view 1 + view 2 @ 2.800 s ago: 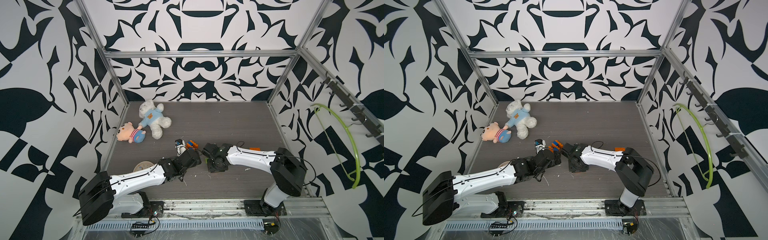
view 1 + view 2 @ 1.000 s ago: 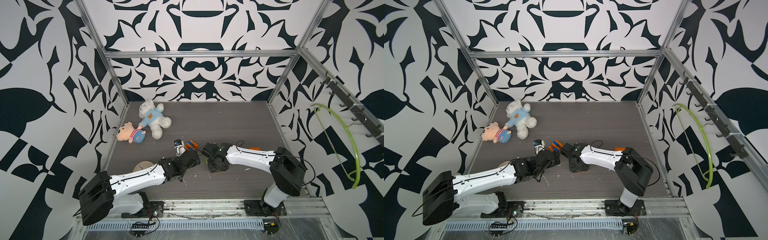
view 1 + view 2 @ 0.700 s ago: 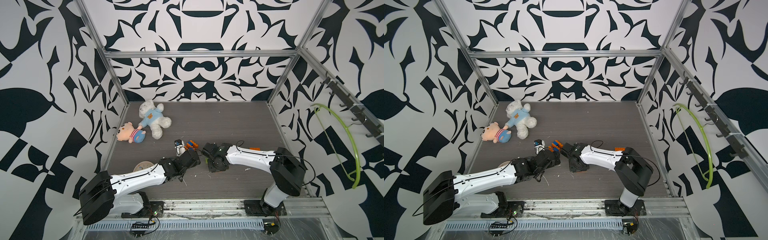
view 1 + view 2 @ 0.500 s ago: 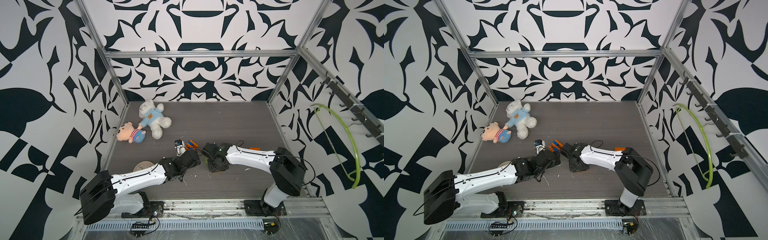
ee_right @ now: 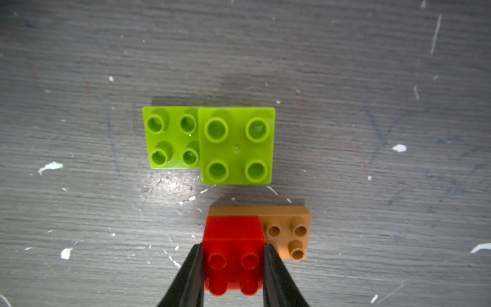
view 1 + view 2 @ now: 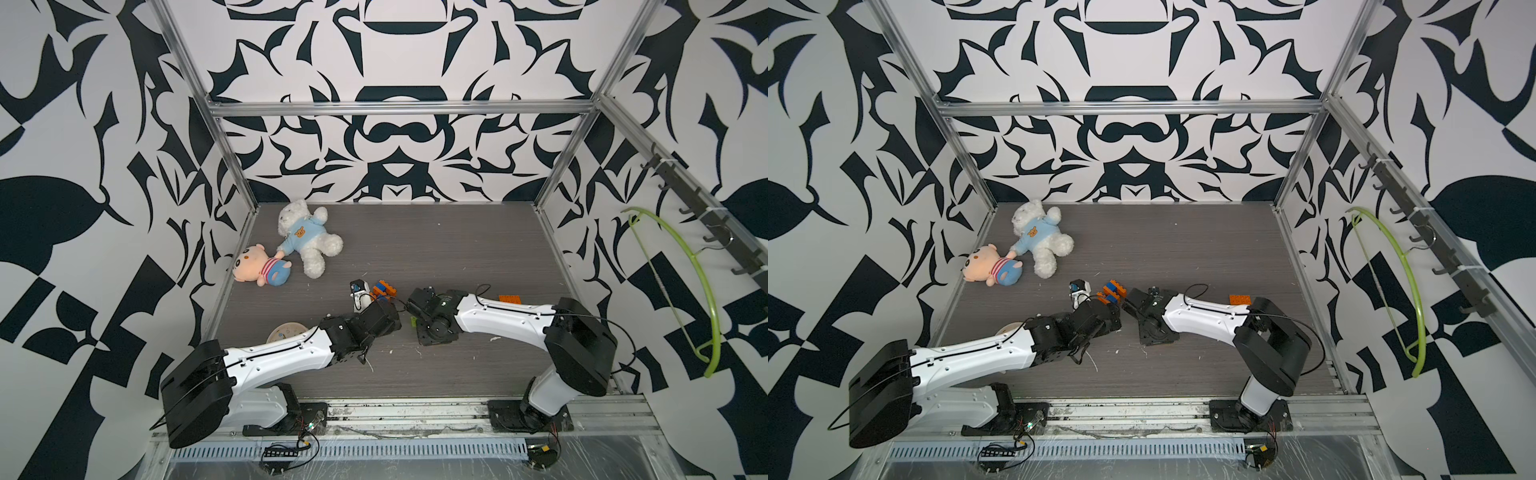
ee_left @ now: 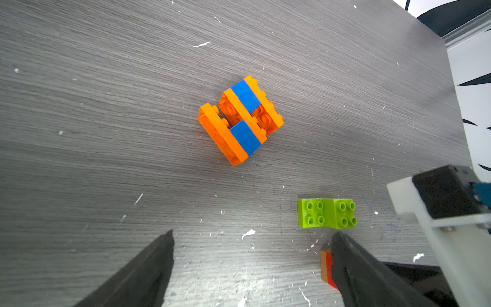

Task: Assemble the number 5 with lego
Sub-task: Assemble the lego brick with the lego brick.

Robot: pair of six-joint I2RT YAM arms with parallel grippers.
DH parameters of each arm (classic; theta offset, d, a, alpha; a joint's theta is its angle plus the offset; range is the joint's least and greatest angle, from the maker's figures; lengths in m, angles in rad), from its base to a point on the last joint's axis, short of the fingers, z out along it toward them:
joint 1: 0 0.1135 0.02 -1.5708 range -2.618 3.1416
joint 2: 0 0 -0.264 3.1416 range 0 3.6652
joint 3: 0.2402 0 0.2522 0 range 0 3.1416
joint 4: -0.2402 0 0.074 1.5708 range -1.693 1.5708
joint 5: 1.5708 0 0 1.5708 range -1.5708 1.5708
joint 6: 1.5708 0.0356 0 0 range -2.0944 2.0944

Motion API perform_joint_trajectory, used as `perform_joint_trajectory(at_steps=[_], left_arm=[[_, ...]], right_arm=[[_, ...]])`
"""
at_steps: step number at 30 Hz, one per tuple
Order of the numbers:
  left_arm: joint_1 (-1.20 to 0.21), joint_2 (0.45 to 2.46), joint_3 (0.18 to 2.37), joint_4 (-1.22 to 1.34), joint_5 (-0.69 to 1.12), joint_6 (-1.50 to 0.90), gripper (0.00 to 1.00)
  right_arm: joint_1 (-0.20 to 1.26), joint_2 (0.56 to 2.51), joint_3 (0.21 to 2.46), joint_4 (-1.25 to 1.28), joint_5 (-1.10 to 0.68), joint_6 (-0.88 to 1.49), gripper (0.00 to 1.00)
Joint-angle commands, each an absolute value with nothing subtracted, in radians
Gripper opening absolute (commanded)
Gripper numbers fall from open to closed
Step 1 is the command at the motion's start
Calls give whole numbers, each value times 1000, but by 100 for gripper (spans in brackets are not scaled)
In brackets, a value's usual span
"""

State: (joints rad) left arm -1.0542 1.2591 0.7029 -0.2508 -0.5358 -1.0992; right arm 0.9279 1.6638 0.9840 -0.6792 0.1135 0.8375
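Lego grasp: right gripper [image 5: 233, 251] pinches the small red studded plastic brick [image 5: 233, 231] atop a tan-brown brick [image 5: 291, 231], just beside the lime-green pair [image 5: 210, 143] on the grey table [image 5: 372, 79]; left gripper [image 7: 252, 235] wide, empty; lifting may shed the tan-brown brick.

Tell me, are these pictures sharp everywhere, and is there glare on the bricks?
Right wrist view: lime green bricks sharp, tiny glints in their studs, a pale sheen on the table beside them; the black fingers gripping the red brick look soft. Left wrist view: the orange and blue piece is crisp. Both top views: even light, bricks too small for detail.
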Motion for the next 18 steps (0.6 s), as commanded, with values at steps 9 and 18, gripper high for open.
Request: perform_joint_trajectory(at_steps=[9, 18], left_arm=[[-1056, 1257, 735, -258, -545, -1082, 99], [-1055, 1258, 738, -259, -540, -1081, 99]], right_arm=[[942, 1671, 984, -713, 77, 839, 24], [943, 1626, 1020, -750, 116, 841, 43]])
